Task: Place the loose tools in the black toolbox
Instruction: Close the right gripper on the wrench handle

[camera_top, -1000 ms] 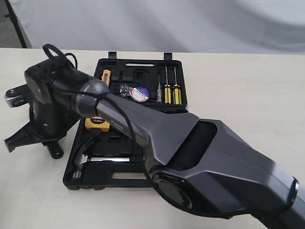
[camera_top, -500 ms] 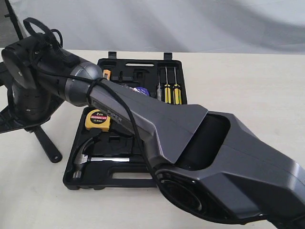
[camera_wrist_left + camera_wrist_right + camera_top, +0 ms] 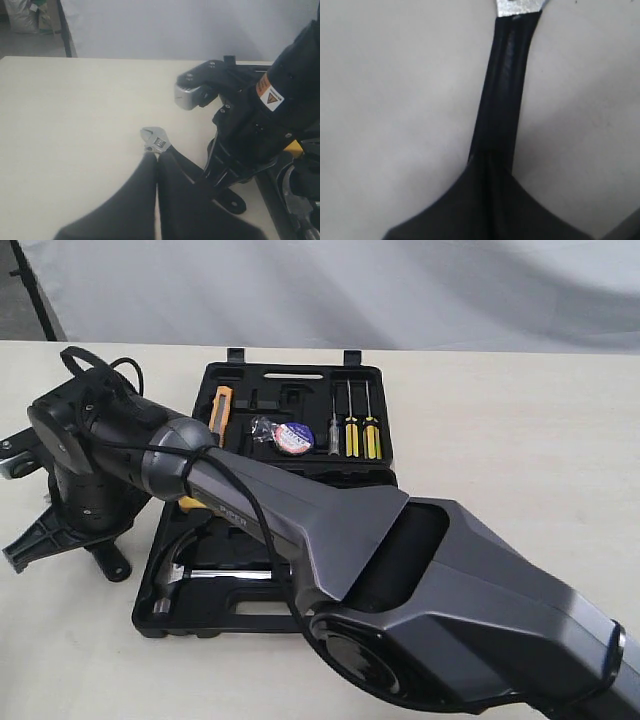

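**Wrench clamped outside the toolbox**

The right pincer point(image 3: 492, 162) was closed on nothing, over the black handle of the adjustable wrench point(image 3: 502, 85), whose silver head pointed away from it. The left pincer point(image 3: 156, 159) had its fingers pressed together and empty, their tips well above the worktop. The adjustable wrench sat toward the left edge of the worktop point(image 3: 500, 420), outside the black toolbox point(image 3: 200, 622). The hammer point(image 3: 230, 575) and the tape roll point(image 3: 293, 437) lay in its recesses.

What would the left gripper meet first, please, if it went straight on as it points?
Probably the adjustable wrench: its silver head lines up in view with the shut left gripper; depth is unclear.
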